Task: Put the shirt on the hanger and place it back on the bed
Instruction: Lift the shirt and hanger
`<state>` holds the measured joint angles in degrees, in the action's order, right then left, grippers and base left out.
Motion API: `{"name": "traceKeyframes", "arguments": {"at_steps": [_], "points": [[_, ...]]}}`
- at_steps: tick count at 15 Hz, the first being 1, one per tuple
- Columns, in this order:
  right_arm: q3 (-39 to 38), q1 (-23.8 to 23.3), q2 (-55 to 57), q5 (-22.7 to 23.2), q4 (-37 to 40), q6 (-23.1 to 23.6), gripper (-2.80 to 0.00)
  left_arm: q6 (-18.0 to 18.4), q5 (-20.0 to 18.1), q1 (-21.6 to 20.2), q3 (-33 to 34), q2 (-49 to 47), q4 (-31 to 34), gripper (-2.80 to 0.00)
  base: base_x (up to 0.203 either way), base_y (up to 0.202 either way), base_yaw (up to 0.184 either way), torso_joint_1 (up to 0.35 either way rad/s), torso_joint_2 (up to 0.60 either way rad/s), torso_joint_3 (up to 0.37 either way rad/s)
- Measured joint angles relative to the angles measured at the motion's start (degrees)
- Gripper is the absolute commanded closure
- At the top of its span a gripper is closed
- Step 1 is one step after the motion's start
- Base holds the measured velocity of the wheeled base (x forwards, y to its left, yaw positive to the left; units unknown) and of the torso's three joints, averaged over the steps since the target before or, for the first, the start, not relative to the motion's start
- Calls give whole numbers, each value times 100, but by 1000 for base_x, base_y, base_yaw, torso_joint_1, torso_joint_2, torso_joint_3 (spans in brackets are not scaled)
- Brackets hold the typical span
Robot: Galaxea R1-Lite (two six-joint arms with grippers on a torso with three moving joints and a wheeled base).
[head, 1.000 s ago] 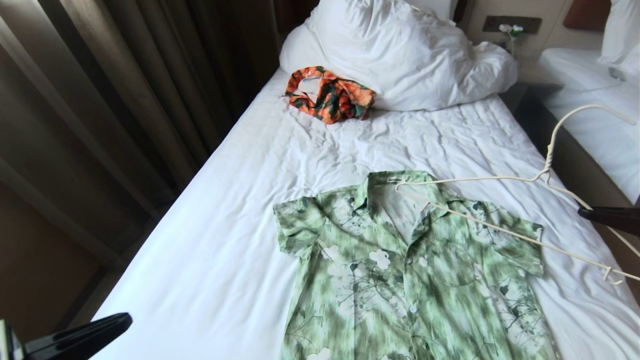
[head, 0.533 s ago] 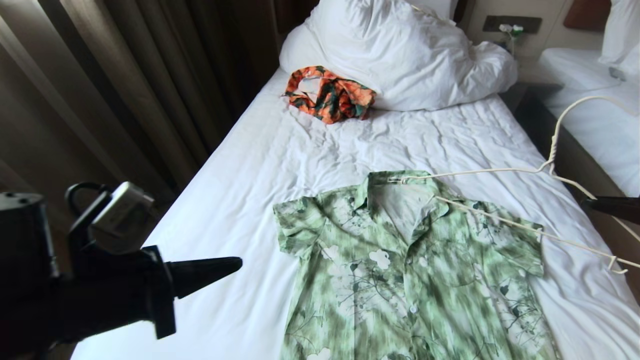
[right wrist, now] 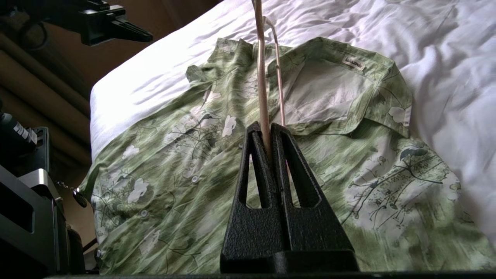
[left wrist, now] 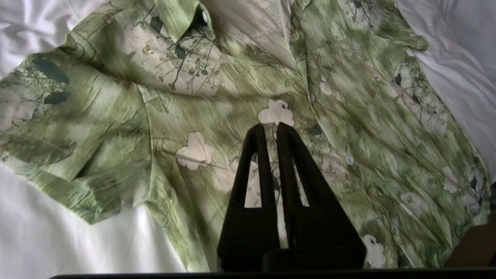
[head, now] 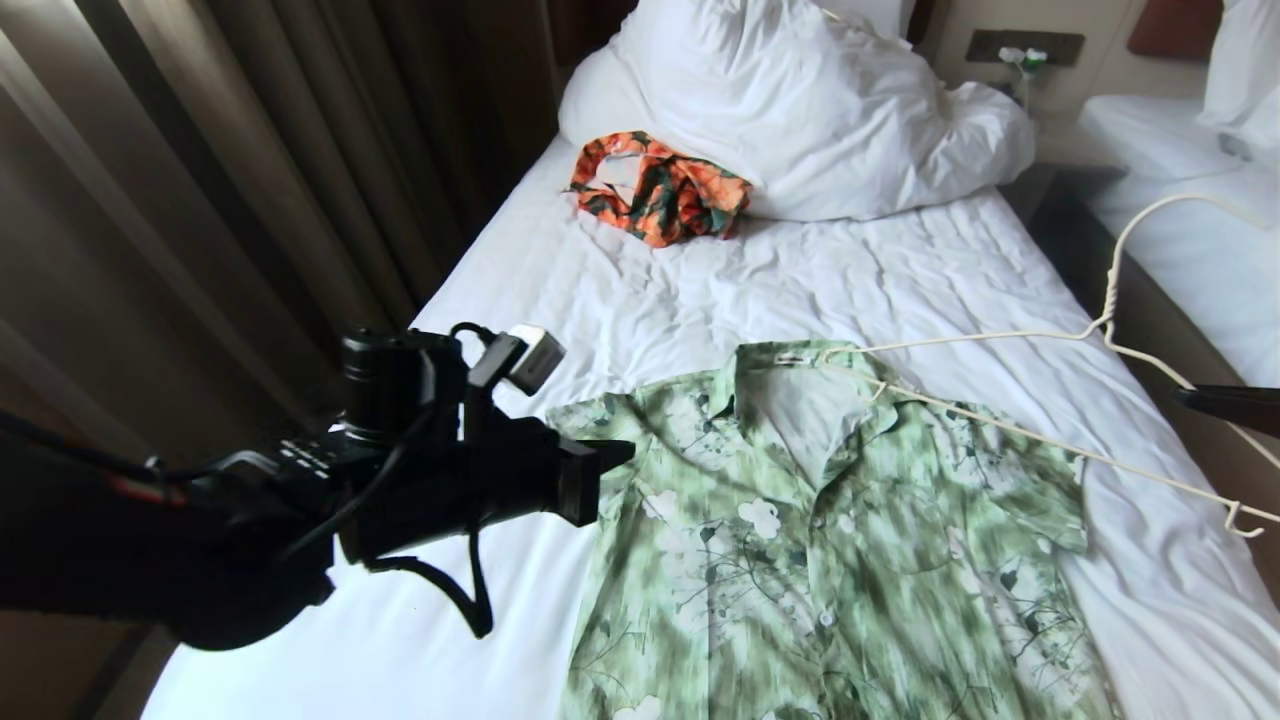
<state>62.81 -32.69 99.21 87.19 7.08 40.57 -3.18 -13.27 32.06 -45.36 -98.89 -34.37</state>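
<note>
Over the shirt's left sleeve: my left claw hangs there, fingers pressed together and holding nothing, tips pointing across the chest of the shirt
At the bed's right edge: my right claw is pinched tight on one thin wire of the hanger, and only its dark tip shows from my head camera
Hanger: cream wire frame held tilted above the shirt's right shoulder, its far end at the collar opening, its hook curving up over the dark gap beside the bed
Shirt: spread flat and face up on the bed, collar open toward the pillow, sleeves out to both sides, buttons done down the front
Beyond the shirt: an orange-and-green garment lies crumpled against the pillow, well apart from the shirt
To my left: brown curtains hang along the bedside
</note>
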Motion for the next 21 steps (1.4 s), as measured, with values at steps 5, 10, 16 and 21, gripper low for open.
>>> {"name": "traceKeyframes", "arguments": {"at_steps": [5, 10, 16, 21], "points": [[47, -113, 173, 0, -1, 5, 0, -12, 935, 471, -1332, -1309, -34, -280, 0, 0, 0, 0, 0, 0], [60, -168, 274, 0, -11, 11, 0, -86, 1803, 784, -2552, -2459, -299, -280, 0, 0, 0, 0, 0, 0], [93, -255, 311, 0, -1, 11, 0, 30, 2029, 953, -3724, -3438, -336, -280, 0, 0, 0, 0, 0, 0], [97, -269, 408, -1, -6, 13, 0, 372, 2027, 723, -3988, -3923, -350, -280, 0, 0, 0, 0, 0, 0]]}}
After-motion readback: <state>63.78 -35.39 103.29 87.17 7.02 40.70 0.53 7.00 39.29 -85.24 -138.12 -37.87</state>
